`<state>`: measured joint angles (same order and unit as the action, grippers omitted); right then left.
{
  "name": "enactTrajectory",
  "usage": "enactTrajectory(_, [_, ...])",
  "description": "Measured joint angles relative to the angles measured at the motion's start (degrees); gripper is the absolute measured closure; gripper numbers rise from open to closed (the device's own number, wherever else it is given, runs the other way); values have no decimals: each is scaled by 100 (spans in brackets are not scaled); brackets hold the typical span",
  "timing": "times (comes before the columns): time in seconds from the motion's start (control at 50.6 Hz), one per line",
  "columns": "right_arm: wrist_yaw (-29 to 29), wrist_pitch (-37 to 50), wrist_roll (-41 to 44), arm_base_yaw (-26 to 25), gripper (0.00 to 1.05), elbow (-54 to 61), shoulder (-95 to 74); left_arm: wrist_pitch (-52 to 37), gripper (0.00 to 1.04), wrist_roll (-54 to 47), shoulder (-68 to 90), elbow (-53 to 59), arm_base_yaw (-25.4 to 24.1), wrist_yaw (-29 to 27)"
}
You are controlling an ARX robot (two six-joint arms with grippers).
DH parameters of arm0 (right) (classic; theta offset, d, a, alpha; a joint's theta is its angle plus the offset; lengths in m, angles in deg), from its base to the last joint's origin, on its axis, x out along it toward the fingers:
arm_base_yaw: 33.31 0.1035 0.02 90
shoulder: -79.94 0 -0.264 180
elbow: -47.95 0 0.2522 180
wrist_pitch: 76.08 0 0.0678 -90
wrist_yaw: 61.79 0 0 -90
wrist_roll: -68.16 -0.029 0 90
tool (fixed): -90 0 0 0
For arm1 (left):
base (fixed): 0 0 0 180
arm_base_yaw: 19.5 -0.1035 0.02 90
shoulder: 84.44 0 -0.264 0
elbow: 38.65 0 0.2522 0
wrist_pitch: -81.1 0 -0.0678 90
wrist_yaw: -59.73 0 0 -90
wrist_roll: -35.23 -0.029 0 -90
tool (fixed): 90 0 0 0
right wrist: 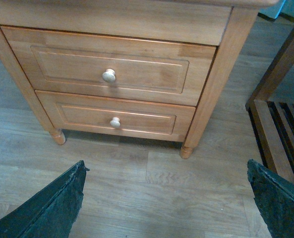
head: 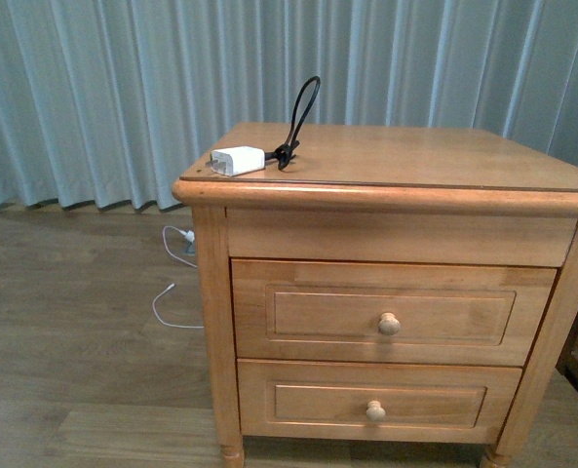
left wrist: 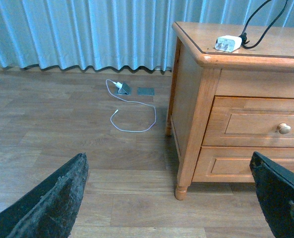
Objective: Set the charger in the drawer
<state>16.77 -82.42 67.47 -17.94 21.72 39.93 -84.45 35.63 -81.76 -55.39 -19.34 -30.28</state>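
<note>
Front view: nothing of the task looks done. The charger [head: 238, 160], a small white block with its black cable [head: 303, 112] looping up on its right, lies at the near left corner of the nightstand [head: 415, 161] top. The upper drawer [head: 308, 312] below is shut, and no arm shows.

Left wrist view: the left fingers [left wrist: 52, 203] are spread wide and empty, well apart from the charger.

Right wrist view: the right fingers [right wrist: 50, 210] are also wide apart and hold nothing, facing the drawer's pale knob [right wrist: 108, 75]. Opening, picking and placing all remain, I judge
</note>
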Motion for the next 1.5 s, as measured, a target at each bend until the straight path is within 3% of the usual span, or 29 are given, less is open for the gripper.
enactTrajectory(0.198, [24, 1285, -90, 341, 8, -957, -2684, 0, 6, 0, 0, 0, 0, -2])
enactTrajectory(0.455, [-125, 2232, -330, 527, 8, -2376, -5294, 0, 6, 0, 0, 0, 0, -2])
enactTrajectory(0.712, [-240, 2369, -619, 328, 8, -3729, -7143, 0, 6, 0, 0, 0, 0, 0])
enactTrajectory(1.068, [-236, 2315, -780, 426, 8, -5243, -8664, 0, 6, 0, 0, 0, 0, 0])
enactTrajectory(1.503, [-306, 2319, -916, 323, 8, -5904, -9259, 0, 6, 0, 0, 0, 0, -2])
